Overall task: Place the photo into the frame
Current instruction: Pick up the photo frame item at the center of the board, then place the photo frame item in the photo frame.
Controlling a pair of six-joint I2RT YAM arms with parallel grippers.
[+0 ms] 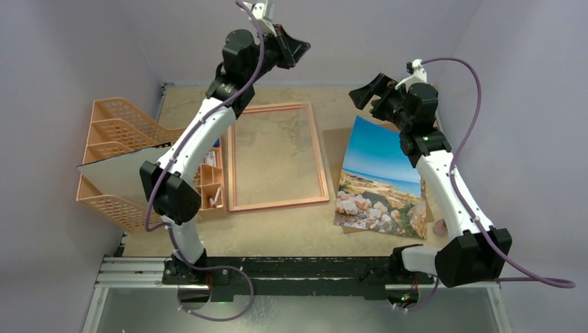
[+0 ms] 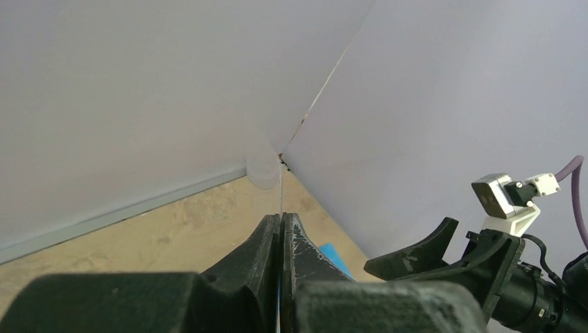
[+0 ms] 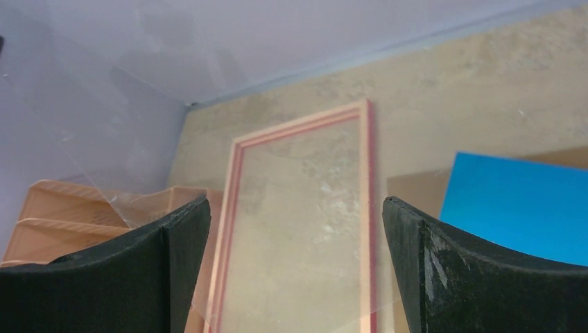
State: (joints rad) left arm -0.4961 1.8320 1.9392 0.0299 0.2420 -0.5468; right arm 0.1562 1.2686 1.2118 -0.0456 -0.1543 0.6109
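Note:
The photo (image 1: 381, 173) lies face up at the right on a brown backing board (image 1: 335, 147); its blue sky shows in the right wrist view (image 3: 513, 201). The frame (image 1: 277, 202) lies flat at the table's middle, pale side up, with bare table showing inside it; it also shows in the right wrist view (image 3: 234, 180). My left gripper (image 1: 298, 48) is raised above the frame's far end and shut on a thin clear sheet, seen edge-on (image 2: 281, 187) between its jaws (image 2: 282, 218). My right gripper (image 1: 369, 90) hangs open and empty (image 3: 297, 208) above the photo's far end.
An orange mesh organiser (image 1: 114, 128) stands at the left, with a small compartment tray (image 1: 210, 184) beside the frame. A pale grey sheet-like shape (image 1: 118, 170) shows over the organiser. Purple-grey walls close in on three sides. A metal rail (image 1: 298, 267) runs along the near edge.

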